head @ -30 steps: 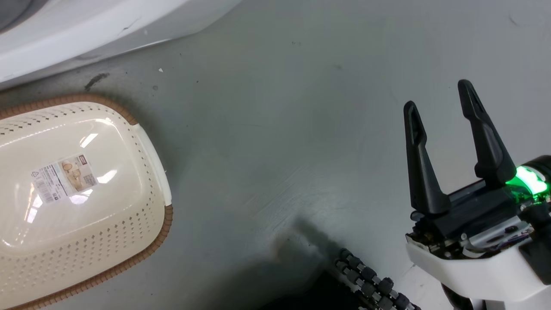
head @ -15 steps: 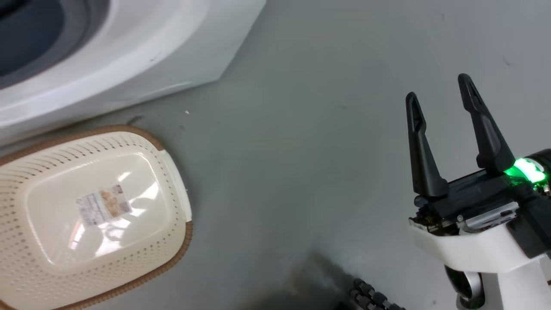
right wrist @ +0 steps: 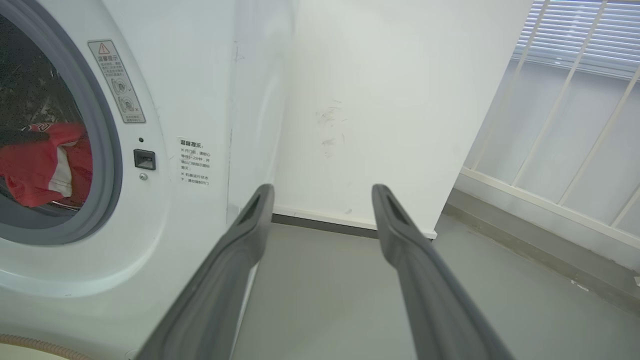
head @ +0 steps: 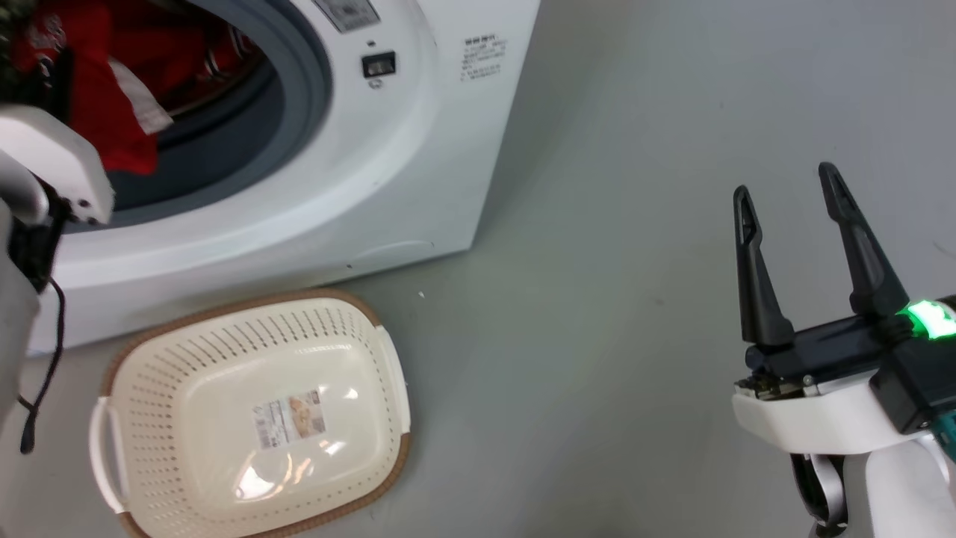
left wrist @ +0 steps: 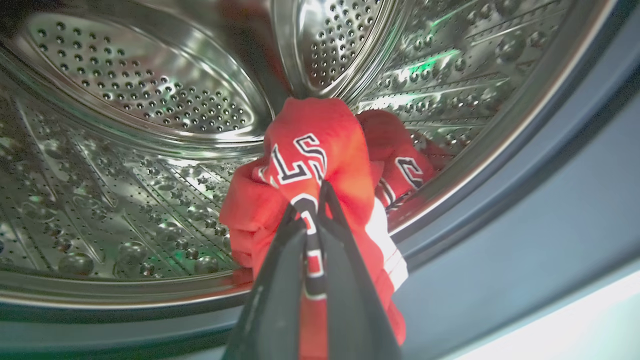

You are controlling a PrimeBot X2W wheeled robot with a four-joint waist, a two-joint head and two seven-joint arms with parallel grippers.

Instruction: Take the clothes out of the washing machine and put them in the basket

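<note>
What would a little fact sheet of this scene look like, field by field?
Washing machine: red clothes lie inside its steel drum
Left pincer: reaching into the drum, shut on the clothes
Right pincer: open, holding nothing, above the floor
Basket: on the floor in front of the washer, no clothes in it

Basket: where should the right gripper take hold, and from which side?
The white side handle on the basket's right end, approached from the right by the open right gripper. That handle faces the gripper and looks like a thin strip its fingers could straddle; the rounded perforated walls look too broad to pinch.
</note>
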